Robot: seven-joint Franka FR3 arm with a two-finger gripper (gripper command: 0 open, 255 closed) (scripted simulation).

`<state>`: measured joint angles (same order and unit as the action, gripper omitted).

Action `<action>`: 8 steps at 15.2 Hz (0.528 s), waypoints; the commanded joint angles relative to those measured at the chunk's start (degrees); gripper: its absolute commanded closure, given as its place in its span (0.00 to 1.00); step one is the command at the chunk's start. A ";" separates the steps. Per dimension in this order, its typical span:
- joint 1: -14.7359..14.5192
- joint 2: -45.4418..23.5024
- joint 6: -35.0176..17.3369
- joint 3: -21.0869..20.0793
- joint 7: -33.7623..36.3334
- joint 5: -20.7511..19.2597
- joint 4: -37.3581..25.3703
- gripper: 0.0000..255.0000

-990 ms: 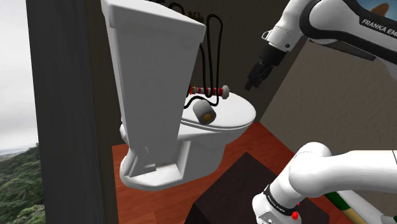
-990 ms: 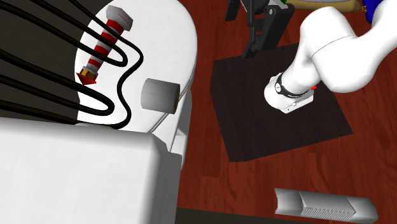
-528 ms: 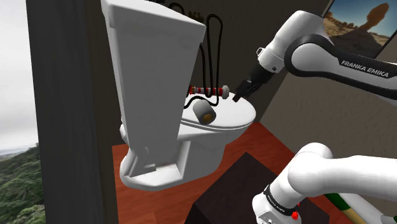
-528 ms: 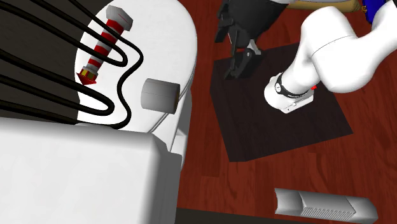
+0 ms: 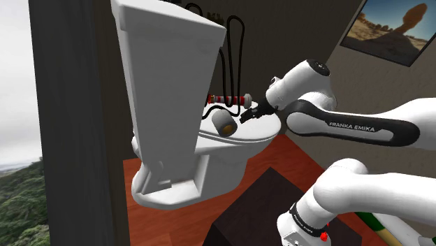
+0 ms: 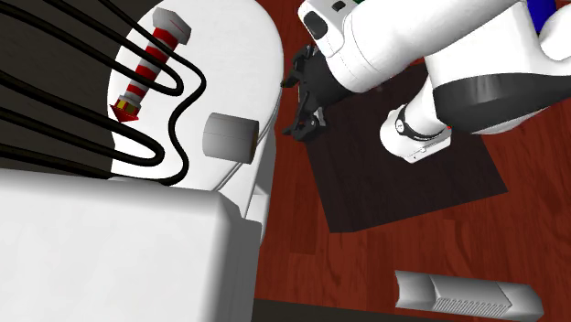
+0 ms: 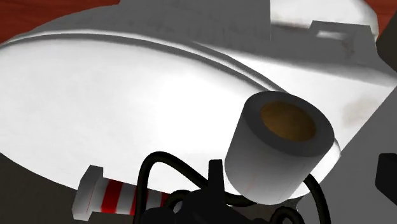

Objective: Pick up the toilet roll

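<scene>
Shoulder view: a white toilet [image 5: 171,77] stands with its lid [image 5: 262,131] down. The toilet roll [image 5: 225,124] lies on its side on that lid, near the lid's front edge as this camera sees it. The roll is grey, and the end turned towards the camera shows a brown core. The white arm reaches in from the shoulder view's right, low over the lid. Its black gripper [image 5: 246,116] is just beside the roll, on the roll's right in this view.

From the second exterior view, which looks down on the lid, the gripper sits at the lid's rim. A strip of bare lid shows between it and the roll, so the roll rests free on the lid and is not in the gripper. How far the gripper is open cannot be told from these pictures.

The wrist view looks at the roll nearly end-on, with the brown core plain to see and the white lid behind it.

A red-and-white striped stick [image 5: 230,99] with a grey cap also lies on the lid, farther from the shoulder camera than the roll. Black cables [image 5: 234,49] come down behind the tank and loop over the lid, crossing the stick and curling close to the roll.

The arm's stand [image 5: 262,210] is a dark box on a red-brown wooden floor [image 5: 297,157]. A framed picture [image 5: 391,28] hangs on the wall, and a grey slotted piece [image 6: 462,295] lies on the floor.
</scene>
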<state>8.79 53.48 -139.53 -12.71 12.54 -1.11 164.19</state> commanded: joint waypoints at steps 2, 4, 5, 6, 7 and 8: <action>5.60 -5.28 -16.13 -6.42 6.68 -2.58 4.86 0.00; 12.55 -9.79 -26.47 -13.10 12.26 -5.14 6.33 0.00; 17.52 -12.02 -31.67 -17.72 15.48 -6.63 6.63 0.00; 19.29 -12.63 -33.23 -19.41 16.38 -6.89 6.66 0.00; 20.18 -13.23 -34.38 -20.42 16.83 -6.98 6.99 0.00; 21.13 -13.84 -35.54 -21.47 17.33 -7.13 7.29 0.00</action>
<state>28.65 40.25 -173.27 -32.93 29.09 -7.96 171.06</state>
